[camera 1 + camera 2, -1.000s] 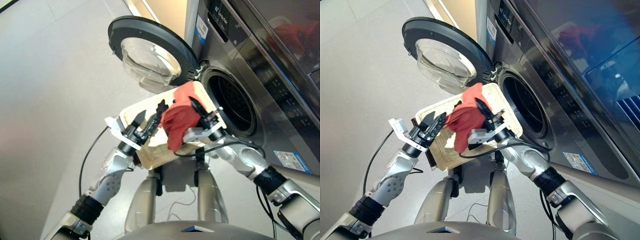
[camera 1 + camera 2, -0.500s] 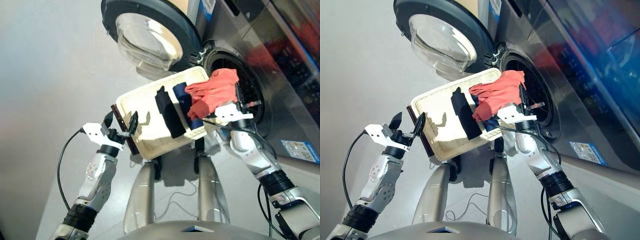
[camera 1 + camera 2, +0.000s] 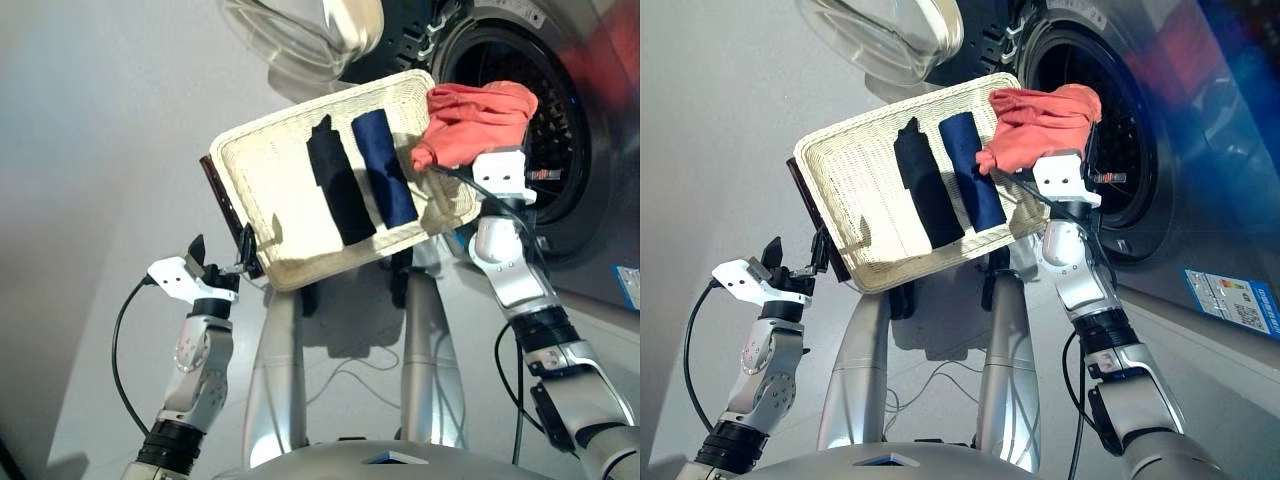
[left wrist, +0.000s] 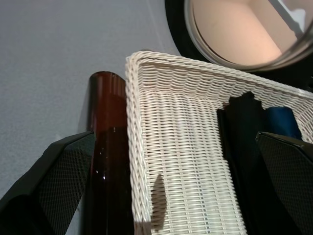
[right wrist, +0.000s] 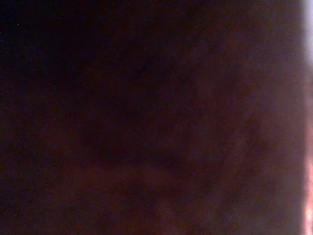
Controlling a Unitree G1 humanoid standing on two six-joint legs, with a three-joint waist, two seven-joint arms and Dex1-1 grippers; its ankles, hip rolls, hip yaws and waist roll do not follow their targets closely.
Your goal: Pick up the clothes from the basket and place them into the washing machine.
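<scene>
At far left, the robot's left gripper point(image 3: 218, 262) sits low beside the basket, its two black fingers point(image 4: 46, 188) spread apart and holding nothing. They frame the dark bar point(image 4: 110, 161) that runs along the short side of the basket, without closing on it.

The basket point(image 3: 262, 170) is a cream wicker tray in the middle of the scene, raised in front of the washing machine. Two folded strips lie side by side on its woven floor: the black cloth point(image 3: 338, 188) on the left and the navy cloth point(image 3: 384, 165) just beside it on the right.

Further right, the red cloth point(image 3: 475, 118) is bunched and lifted above the basket's far corner, right in front of the round opening. It drapes over the right gripper point(image 3: 503, 158) and hides its fingers. The wrist camera on that arm shows only dark reddish cloth, so the gripper appears clenched on the red piece.

At far right is the washing machine point(image 3: 590, 200), with its perforated drum point(image 3: 545, 120) open and dark. The glass door point(image 3: 300, 35) is swung wide at the upper left.

To do this step well, the right arm should likely carry the cloth well past the rim and deep into the drum before letting go, so no trailing edge hangs over the lip or falls back onto the basket.
</scene>
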